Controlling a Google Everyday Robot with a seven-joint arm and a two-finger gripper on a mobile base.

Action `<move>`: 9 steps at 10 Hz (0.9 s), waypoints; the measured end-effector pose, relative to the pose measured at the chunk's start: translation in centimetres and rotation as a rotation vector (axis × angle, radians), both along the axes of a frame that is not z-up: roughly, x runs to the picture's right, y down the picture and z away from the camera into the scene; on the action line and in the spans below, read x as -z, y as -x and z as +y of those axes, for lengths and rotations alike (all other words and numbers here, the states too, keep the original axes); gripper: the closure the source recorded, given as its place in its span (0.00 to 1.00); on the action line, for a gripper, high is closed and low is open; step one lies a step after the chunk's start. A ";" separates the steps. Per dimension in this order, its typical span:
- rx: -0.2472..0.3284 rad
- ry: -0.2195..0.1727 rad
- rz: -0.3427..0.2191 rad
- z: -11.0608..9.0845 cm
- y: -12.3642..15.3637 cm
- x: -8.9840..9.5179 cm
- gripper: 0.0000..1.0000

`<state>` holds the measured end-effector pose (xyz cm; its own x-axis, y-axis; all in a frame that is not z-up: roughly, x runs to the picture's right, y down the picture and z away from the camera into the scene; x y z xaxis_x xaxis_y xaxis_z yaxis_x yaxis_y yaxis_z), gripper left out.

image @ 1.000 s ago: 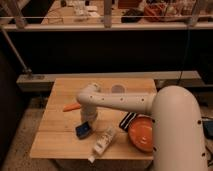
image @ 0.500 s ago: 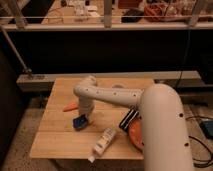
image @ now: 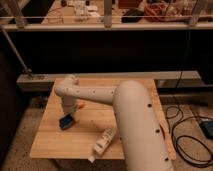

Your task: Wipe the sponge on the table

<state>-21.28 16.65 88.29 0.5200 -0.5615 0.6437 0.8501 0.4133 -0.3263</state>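
Reaching down from the robot's thick white arm (image: pixel 95 93), the gripper (image: pixel 69 112) is hanging low over the left half of the tabletop (image: pixel 50 144) in the camera view, right at the sponge (image: pixel 66 121). The sponge is lying on the light planks as a small dark-blue block with a paler patch. It is sitting toward the left edge, roughly midway between the near and far sides. The gripper is meeting it from above and is probably touching its top, though the wrist is hiding the contact itself.

The jaws are shut, but whether they are clamped on the sponge I cannot tell, since the arm's own bulk is covering them.

Judging by this, the wiping step is the one in hand, with the sponge down on the wood and the gripper at it. The same scene would suit a stroke just getting under way or one just ending.

Any further stroke is calling for steady downward pressure and a slide along the planks. It also needs care around the white bottle (image: pixel 104 141), lying on its side near the front edge, and the small orange thing (image: pixel 80 106) just beside the wrist. The grey ledge (image: pixel 165 76) is running behind the tabletop, well apart from the sponge.
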 end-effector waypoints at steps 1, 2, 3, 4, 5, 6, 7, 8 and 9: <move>0.026 -0.001 -0.022 0.1 1.3 0.1 1.00; 0.058 0.000 -0.043 0.8 2.5 0.6 1.00; 0.089 0.001 -0.061 1.8 3.2 1.3 1.00; 0.115 0.003 -0.074 2.8 3.5 2.0 1.00; 0.143 0.007 -0.087 4.2 3.7 2.9 1.00; 0.166 0.011 -0.105 5.5 3.9 3.9 1.00; 0.181 0.014 -0.115 6.3 3.9 4.5 1.00; 0.184 0.019 -0.117 6.5 4.0 4.7 1.00; 0.184 0.018 -0.116 6.5 3.9 4.7 1.00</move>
